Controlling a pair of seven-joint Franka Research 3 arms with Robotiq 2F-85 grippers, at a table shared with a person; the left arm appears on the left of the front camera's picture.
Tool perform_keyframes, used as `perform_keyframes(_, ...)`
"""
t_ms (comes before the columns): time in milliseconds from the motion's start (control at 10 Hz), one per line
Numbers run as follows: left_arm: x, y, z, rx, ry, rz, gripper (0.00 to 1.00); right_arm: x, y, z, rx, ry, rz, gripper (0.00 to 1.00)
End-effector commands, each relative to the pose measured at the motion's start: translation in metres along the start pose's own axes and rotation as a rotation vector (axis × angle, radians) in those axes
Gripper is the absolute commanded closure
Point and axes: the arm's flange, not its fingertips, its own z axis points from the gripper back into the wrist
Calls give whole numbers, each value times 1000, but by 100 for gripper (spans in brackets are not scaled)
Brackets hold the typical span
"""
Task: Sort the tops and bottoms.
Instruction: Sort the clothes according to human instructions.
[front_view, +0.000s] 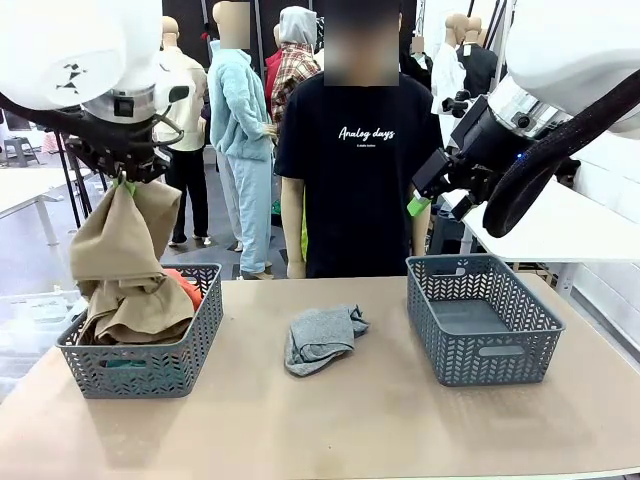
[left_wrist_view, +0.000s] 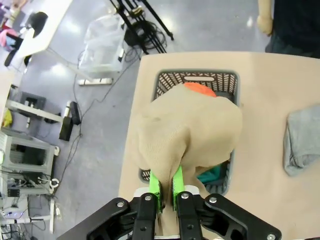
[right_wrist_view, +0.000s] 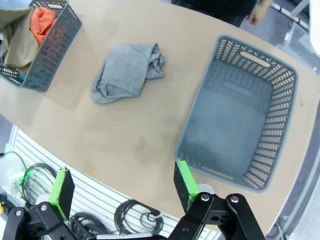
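Observation:
My left gripper (front_view: 124, 184) is shut on the tan khaki garment (front_view: 122, 265), which hangs from it down into the left basket (front_view: 140, 366). In the left wrist view the khaki cloth (left_wrist_view: 187, 132) drapes over that basket (left_wrist_view: 196, 80), pinched in my left gripper (left_wrist_view: 166, 187). An orange garment (front_view: 185, 287) and a bit of teal cloth (left_wrist_view: 212, 175) lie in the same basket. The heather grey garment (front_view: 320, 337) lies crumpled mid-table. My right gripper (front_view: 420, 205) hangs high above the right basket (front_view: 482, 318); in its wrist view the right gripper (right_wrist_view: 120, 185) is open and holds nothing.
A person in a black T-shirt (front_view: 355, 170) stands at the table's far side, arms down. The right basket (right_wrist_view: 240, 120) has nothing in it. Bare tabletop (front_view: 320, 420) spans the front. Cables and a stand sit on the floor left of the table (left_wrist_view: 135, 30).

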Motion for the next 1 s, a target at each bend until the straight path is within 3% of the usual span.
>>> perform_keyframes(0, 9, 8, 11, 29, -39, 5, 100, 2, 0, 0, -5, 2, 7, 0)
perform_keyframes(300, 5, -5, 1, -13, -13, -4, 100, 2, 0, 0, -5, 2, 7, 0)
perform_keyframes(600, 6, 15, -61, -44, 138, 161, 100, 2, 0, 0, -5, 2, 7, 0)
perform_keyframes(900, 4, -2, -116, -4, 129, 151, 100, 2, 0, 0, -5, 2, 7, 0)
